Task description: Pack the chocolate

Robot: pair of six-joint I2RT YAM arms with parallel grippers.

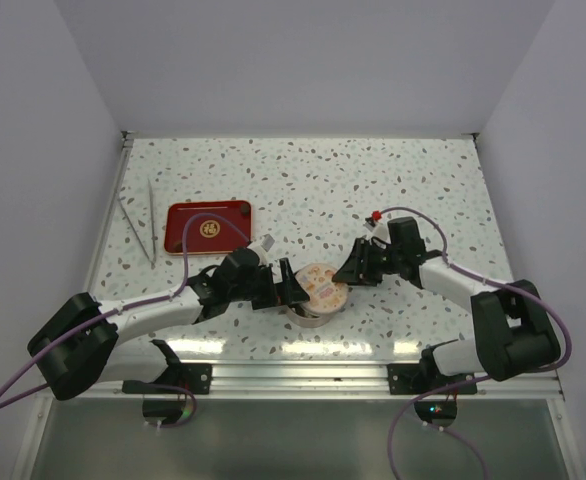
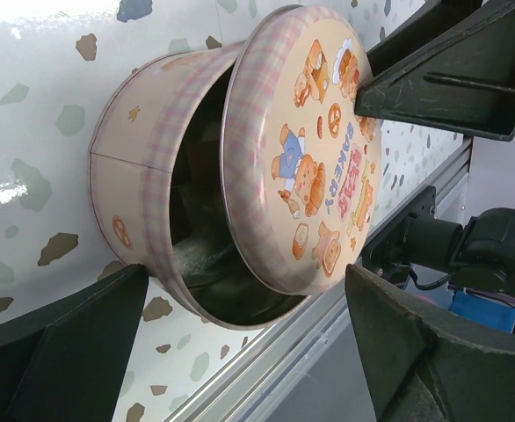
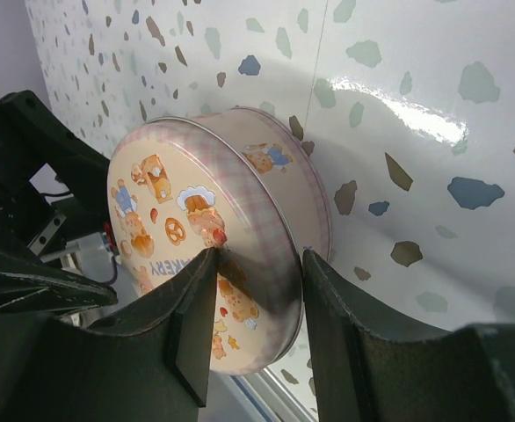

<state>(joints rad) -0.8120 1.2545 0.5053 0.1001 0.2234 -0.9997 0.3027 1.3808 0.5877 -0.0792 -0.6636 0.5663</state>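
Observation:
A round bakery tin [image 1: 306,312] stands on the table near the front edge. Its bear-printed lid [image 1: 322,287] sits tilted over the tin's mouth. My right gripper [image 1: 351,272] is shut on the lid's rim [image 3: 266,264], one finger on the printed top and one against the side. My left gripper [image 1: 291,292] is open, its fingers either side of the tin wall [image 2: 134,167]. The left wrist view shows a gap under the lid [image 2: 301,149] and a dark inside. No chocolate shows in any view.
A red rectangular tray [image 1: 209,228] with a gold emblem lies at the back left. Long metal tweezers [image 1: 138,225] lie left of it. The table's metal front rail [image 1: 293,375] runs just in front of the tin.

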